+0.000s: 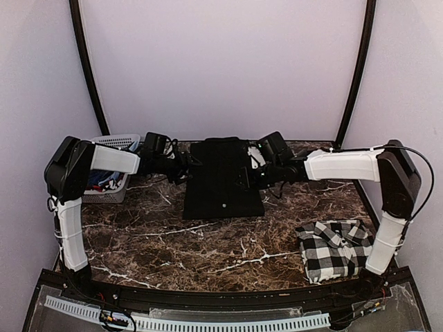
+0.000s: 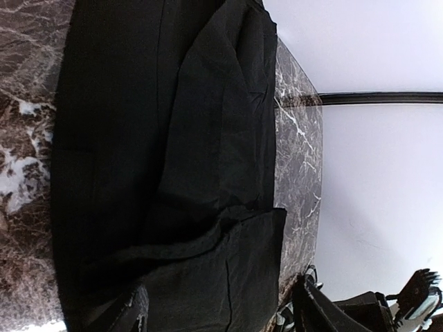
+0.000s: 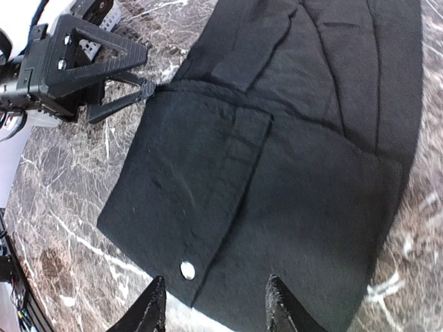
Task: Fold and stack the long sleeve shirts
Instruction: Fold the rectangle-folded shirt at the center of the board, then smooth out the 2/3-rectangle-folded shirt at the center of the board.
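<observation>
**Both grippers open at the flanks of the folded black shirt**

Nearest the arm bases, at about 4 o'clock on the marble table point(image 1: 173, 242), the black-and-white checked shirt point(image 1: 334, 249) lies in a loose, rumpled bundle beside the right arm's upright link. No gripper touches it.

Farther out, from the table's centre toward 12 o'clock, the black shirt point(image 1: 223, 178) lies flat as a tidy rectangle, long side running near to far. The right wrist view shows a panel of cloth folded across its top, with one small white button point(image 3: 187, 268) close to the near edge. Its far end reaches close to the table's back edge.

The left gripper point(image 1: 187, 168) sits at the black shirt's 9 o'clock edge. Its fingers stand well apart; in the right wrist view the lower fingertip point(image 3: 148, 90) touches the corner of the folded panel, but no cloth is pinched between them. In its own wrist view, black cloth fills the space between and ahead of the fingers.

The right gripper point(image 3: 213, 304) sits at the shirt's 3 o'clock edge, reaching over the cloth. Its two fingers are also apart, with flat cloth showing between them and nothing clamped.

Beyond the left arm, at about 10 o'clock, a white lattice basket point(image 1: 118, 144) stands near the back wall, with coloured cloth inside it.
</observation>
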`<state>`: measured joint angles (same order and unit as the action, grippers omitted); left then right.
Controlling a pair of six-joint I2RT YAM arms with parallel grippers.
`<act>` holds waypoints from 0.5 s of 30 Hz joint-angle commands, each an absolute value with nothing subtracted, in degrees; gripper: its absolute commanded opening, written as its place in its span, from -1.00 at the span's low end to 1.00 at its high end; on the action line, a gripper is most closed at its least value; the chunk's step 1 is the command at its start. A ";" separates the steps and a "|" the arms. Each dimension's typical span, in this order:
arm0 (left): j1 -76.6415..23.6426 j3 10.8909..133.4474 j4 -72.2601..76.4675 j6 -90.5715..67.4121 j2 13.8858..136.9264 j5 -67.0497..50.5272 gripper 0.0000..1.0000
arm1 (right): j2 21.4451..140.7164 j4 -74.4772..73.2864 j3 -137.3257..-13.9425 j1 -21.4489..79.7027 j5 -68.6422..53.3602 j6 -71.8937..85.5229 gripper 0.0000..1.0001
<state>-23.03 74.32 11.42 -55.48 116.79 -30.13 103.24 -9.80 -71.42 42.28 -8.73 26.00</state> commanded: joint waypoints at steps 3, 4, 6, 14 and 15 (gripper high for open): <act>-22.85 72.99 4.85 -49.61 107.40 -24.17 0.37 | 111.59 -12.74 -82.69 44.28 -4.90 24.88 -0.18; -22.85 71.62 4.53 -49.24 106.52 -23.49 0.35 | 113.77 -13.93 -84.68 44.37 -4.34 25.02 -0.19; -22.85 69.72 3.46 -48.20 104.30 -23.44 0.22 | 117.35 -15.63 -88.62 44.47 -2.89 25.24 -0.21; -23.96 65.75 4.37 -45.83 102.99 -28.21 -0.39 | 131.12 -21.78 -103.33 44.30 3.51 23.74 -0.22; -24.58 66.58 4.21 -45.34 103.52 -28.39 -0.41 | 132.71 -22.67 -105.00 44.18 3.70 23.84 -0.22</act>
<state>-23.35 67.11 5.50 -47.97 103.09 -26.26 128.14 -18.39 -98.85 44.16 -0.36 24.82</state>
